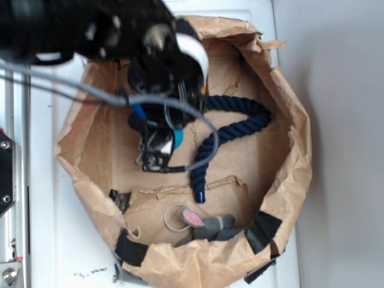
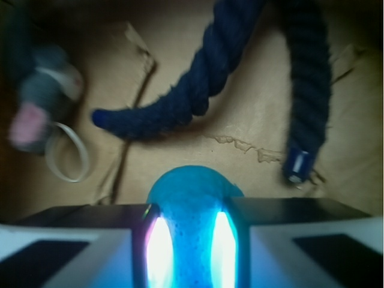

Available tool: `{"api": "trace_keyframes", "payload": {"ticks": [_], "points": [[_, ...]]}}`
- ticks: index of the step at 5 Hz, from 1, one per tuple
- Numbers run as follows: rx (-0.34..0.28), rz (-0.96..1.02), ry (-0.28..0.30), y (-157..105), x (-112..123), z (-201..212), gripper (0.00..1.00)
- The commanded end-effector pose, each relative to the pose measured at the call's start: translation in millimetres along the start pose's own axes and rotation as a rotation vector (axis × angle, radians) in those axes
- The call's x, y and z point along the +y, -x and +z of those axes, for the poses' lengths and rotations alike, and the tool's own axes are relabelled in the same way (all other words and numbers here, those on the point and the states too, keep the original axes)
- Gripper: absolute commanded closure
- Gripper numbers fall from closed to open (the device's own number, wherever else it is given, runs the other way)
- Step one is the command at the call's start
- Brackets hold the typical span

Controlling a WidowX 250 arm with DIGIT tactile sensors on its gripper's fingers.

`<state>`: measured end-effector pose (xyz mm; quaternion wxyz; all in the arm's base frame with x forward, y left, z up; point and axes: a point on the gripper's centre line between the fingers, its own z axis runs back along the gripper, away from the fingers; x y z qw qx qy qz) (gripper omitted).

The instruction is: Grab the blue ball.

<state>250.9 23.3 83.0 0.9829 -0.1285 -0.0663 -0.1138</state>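
The blue ball [image 2: 189, 216] fills the bottom middle of the wrist view, squeezed narrow between my two fingers. In the exterior view only a teal sliver of the ball [image 1: 178, 138] shows beside the black gripper [image 1: 157, 157], which hangs over the left middle of the brown paper nest [image 1: 300, 150]. My gripper [image 2: 189, 246] is shut on the ball, its pads pressing both sides. I cannot tell whether the ball touches the paper floor.
A thick dark navy rope [image 1: 234, 129] curls to the right of the gripper, one end [image 1: 199, 193] near the front. A grey toy mouse [image 1: 207, 225] with a pink ear and a white ring [image 1: 173, 217] lie at the front. Paper walls ring everything.
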Motion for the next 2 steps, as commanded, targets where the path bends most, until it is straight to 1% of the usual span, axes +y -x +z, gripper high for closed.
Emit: {"api": "trace_keyframes", "payload": {"ticks": [1,2], "points": [[-0.105,0.007,-0.013,-18.3,-8.6,54.5,1.00],[-0.151,-0.041,-0.095,-14.6,-15.1,48.2,1.00]]}}
